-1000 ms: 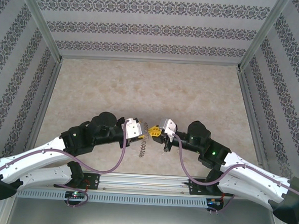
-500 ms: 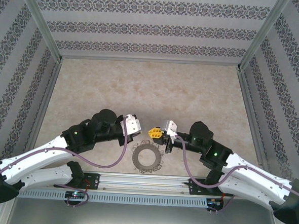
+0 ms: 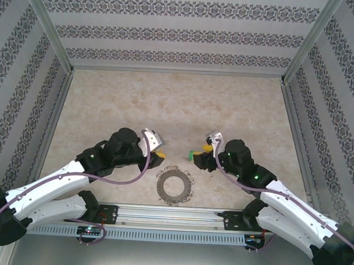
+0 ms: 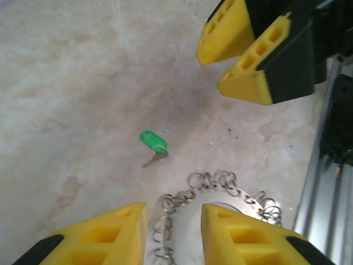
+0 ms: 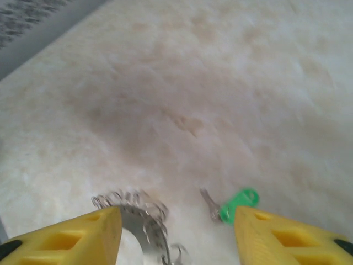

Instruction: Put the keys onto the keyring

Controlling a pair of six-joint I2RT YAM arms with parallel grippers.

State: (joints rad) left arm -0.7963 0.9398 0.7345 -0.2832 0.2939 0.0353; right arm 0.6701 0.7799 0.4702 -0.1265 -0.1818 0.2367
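Observation:
The keyring point(image 3: 173, 186), a flat dark-grey ring fringed with wire loops, lies flat on the table near the front. The key point(image 3: 192, 152), green-headed with a thin grey stem, lies loose on the table behind it. My left gripper point(image 3: 156, 154) hovers left of the key, and my right gripper point(image 3: 204, 152) sits just right of it. In the left wrist view my left gripper point(image 4: 174, 237) is open above the keyring's point(image 4: 220, 190) fringe, with the key point(image 4: 153, 139) ahead. In the right wrist view my right gripper point(image 5: 176, 237) is open, with the keyring point(image 5: 138, 218) by its left finger and the key point(image 5: 237, 203) by its right.
The right gripper's yellow fingers point(image 4: 242, 49) reach into the top right of the left wrist view. A metal rail point(image 3: 172, 216) runs along the table's near edge, close to the keyring. Patterned walls point(image 3: 183, 34) enclose the beige table point(image 3: 179, 102).
The keyring, held upright between the grippers a second ago, dropped flat onto the table. The right gripper then opened and the key now lies on the table. Both grippers drew apart.

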